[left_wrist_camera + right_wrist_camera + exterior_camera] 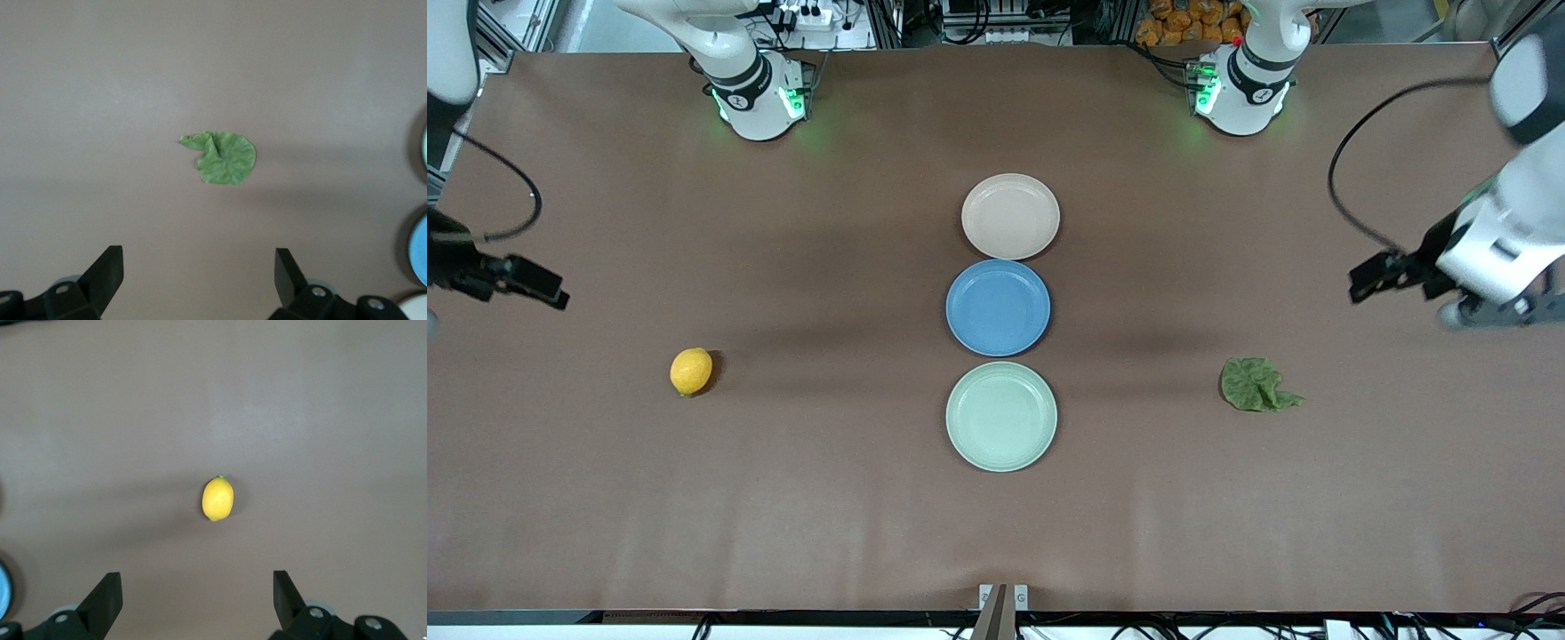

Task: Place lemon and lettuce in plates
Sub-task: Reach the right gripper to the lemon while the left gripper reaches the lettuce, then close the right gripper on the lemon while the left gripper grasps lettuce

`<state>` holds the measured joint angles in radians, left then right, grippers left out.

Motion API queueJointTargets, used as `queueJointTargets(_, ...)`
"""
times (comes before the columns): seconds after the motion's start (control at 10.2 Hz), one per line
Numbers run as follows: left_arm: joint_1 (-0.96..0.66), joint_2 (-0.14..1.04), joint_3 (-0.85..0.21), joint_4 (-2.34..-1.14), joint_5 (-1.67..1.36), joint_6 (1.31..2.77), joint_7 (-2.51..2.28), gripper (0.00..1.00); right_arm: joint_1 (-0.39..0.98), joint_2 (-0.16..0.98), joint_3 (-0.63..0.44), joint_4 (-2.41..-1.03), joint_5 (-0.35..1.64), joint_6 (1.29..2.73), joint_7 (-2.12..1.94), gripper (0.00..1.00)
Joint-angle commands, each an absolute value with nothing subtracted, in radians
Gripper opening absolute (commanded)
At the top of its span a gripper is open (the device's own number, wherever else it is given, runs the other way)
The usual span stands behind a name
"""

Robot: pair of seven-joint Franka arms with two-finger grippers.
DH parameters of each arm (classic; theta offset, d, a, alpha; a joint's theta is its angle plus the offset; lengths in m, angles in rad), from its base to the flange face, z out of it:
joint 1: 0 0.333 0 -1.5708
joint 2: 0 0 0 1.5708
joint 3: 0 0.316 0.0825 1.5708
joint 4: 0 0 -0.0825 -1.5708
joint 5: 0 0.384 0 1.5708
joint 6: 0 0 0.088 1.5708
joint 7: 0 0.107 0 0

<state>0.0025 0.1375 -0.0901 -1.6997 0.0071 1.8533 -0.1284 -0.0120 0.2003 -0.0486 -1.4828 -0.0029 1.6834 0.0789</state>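
Note:
The lemon (pixel 691 371) lies on the brown table toward the right arm's end; it also shows in the right wrist view (pixel 218 498). The lettuce (pixel 1256 384) lies flat toward the left arm's end and shows in the left wrist view (pixel 222 158). The beige-pink plate (pixel 1010 216) and the mint green plate (pixel 1001 416) sit empty in the middle of the table. My left gripper (pixel 199 257) is open and empty, high above the table beside the lettuce. My right gripper (pixel 197 580) is open and empty, high above the table beside the lemon.
An empty blue plate (pixel 998 308) sits between the two pale plates, the three in a row. The plates' edges show in the left wrist view, the blue one (pixel 419 250) among them. Black cables hang from both wrists.

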Motion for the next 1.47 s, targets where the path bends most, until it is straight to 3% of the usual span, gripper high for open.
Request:
queueJointTargets(0.0,0.003,0.245,-0.092,-1.710,0.017,1.932,-0.072,1.00,-0.021,0.305,-0.040,-1.482,0.002,1.732,0.074,1.00)
queueJointTargets(0.29,0.011,0.401,-0.092,-1.707,0.043,2.039,-0.066,1.00,-0.038,0.334,-0.041,-1.699,0.000,2.033,0.078,1.00)
queueJointTargets(0.49,0.011,0.503,-0.089,-1.707,0.044,2.126,-0.066,1.00,-0.041,0.377,-0.041,-1.752,0.002,2.071,0.080,1.00)
queueJointTargets(0.68,0.005,0.576,-0.087,-1.707,0.064,2.195,-0.066,1.00,-0.064,0.448,-0.040,-1.816,0.002,2.214,0.080,1.00)
queueJointTargets(1.08,0.002,0.666,-0.089,-1.706,0.087,2.302,-0.080,1.00,-0.075,0.535,-0.037,-1.832,0.014,2.291,0.068,1.00)
queueJointTargets(1.37,-0.003,0.692,-0.089,-1.704,0.086,2.332,-0.084,0.75,-0.074,0.575,-0.037,-1.830,0.015,2.293,0.067,1.00)
